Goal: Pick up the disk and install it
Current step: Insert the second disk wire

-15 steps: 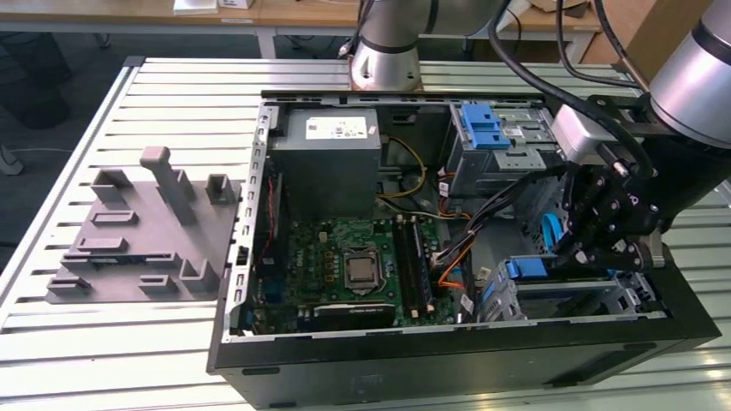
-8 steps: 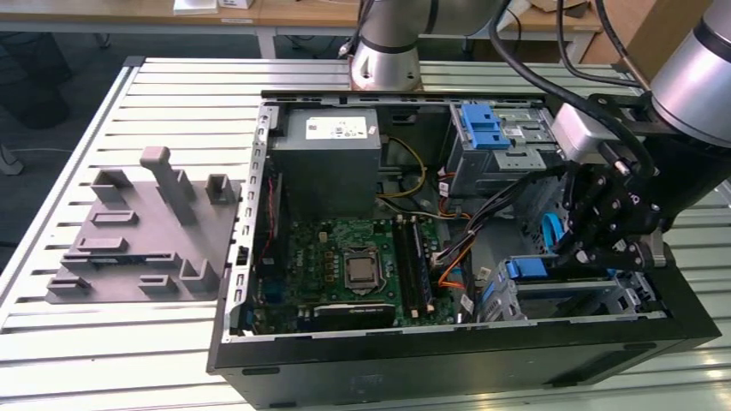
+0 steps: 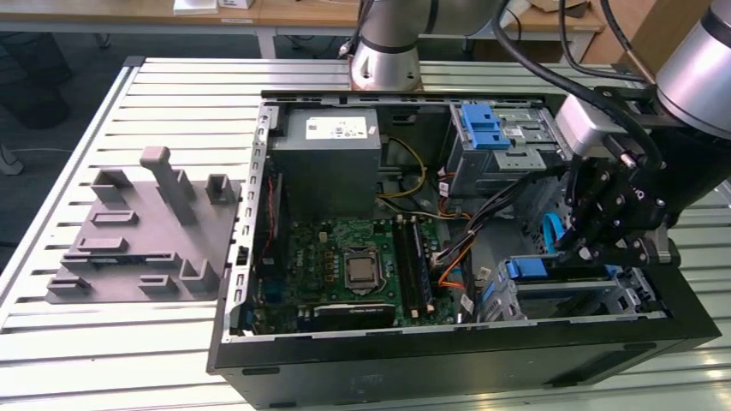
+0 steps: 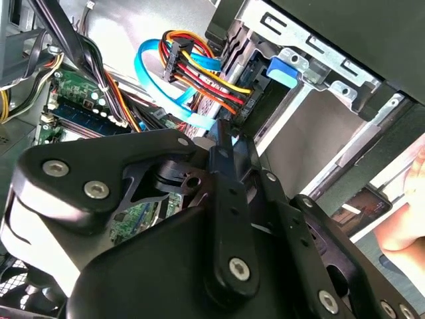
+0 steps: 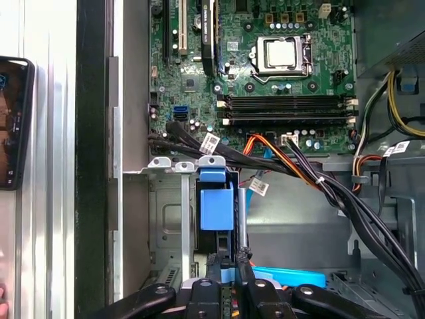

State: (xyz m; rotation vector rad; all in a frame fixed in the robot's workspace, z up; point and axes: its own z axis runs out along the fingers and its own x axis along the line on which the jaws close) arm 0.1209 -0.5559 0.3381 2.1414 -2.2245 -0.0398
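The disk (image 5: 216, 206) stands on edge in the lower grey drive bay (image 5: 166, 219) at the computer case's front corner, its blue carrier tab facing the motherboard. In the exterior view the same blue tab of the disk (image 3: 528, 267) shows at the mouth of the bay (image 3: 594, 295). My gripper (image 5: 229, 269) is at the disk's near end, its black fingers (image 5: 214, 266) close together with blue carrier plastic between them. From outside, the gripper (image 3: 585, 253) reaches down into the case right above the bay.
The open case (image 3: 457, 342) lies on a slatted table. Black and coloured cables (image 5: 312, 179) and a light-blue ribbon cable (image 3: 552, 231) run past the bay. An upper cage with a blue latch (image 3: 485, 128), a power supply (image 3: 331, 163) and a grey fixture (image 3: 137, 231) are nearby. A person's hand (image 4: 405, 229) and a phone (image 5: 13, 119) are beside the case.
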